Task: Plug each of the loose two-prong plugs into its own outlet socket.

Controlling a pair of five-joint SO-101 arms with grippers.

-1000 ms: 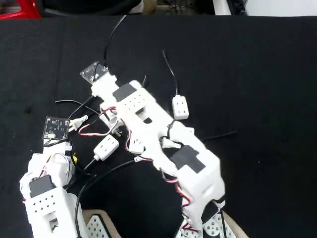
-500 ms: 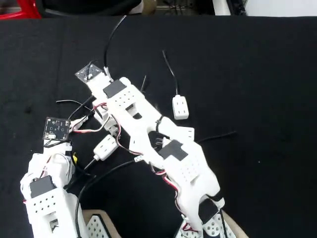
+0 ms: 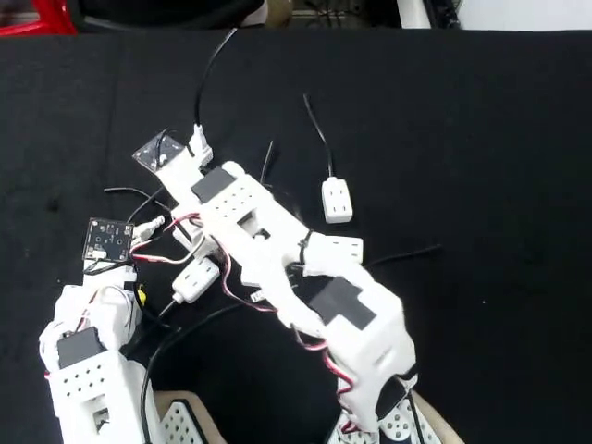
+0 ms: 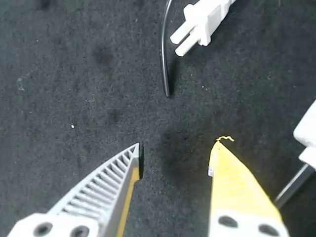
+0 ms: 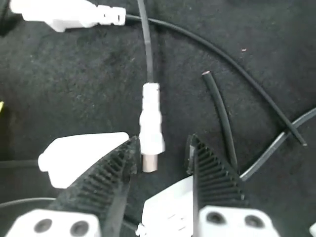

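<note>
My right gripper (image 5: 162, 148) is open, its black fingers either side of a white two-prong plug (image 5: 151, 129) on a black cable, lying on the cloth. One white outlet socket (image 5: 81, 154) lies beside one finger, and another socket (image 5: 170, 206) sits under the gripper. My left gripper (image 4: 175, 153) is open over bare black cloth. A second white plug (image 4: 200, 23) lies ahead of it, prongs toward the gripper. In the high view the right arm (image 3: 242, 211) reaches to the left over a socket (image 3: 196, 277), and the left arm (image 3: 85, 359) stands at the front left near that plug (image 3: 150, 225).
More white sockets lie at mid-table (image 3: 337, 200) and by the right arm (image 3: 340, 248). Loose black cable ends (image 5: 219, 111) cross the cloth near the right gripper, and another cable end (image 4: 164, 54) lies before the left gripper. A further white plug (image 5: 69, 15) lies farther off.
The right arm has moved slightly left and nearer, its wrist now over the plug that showed beside it earlier. The left arm has not moved.
</note>
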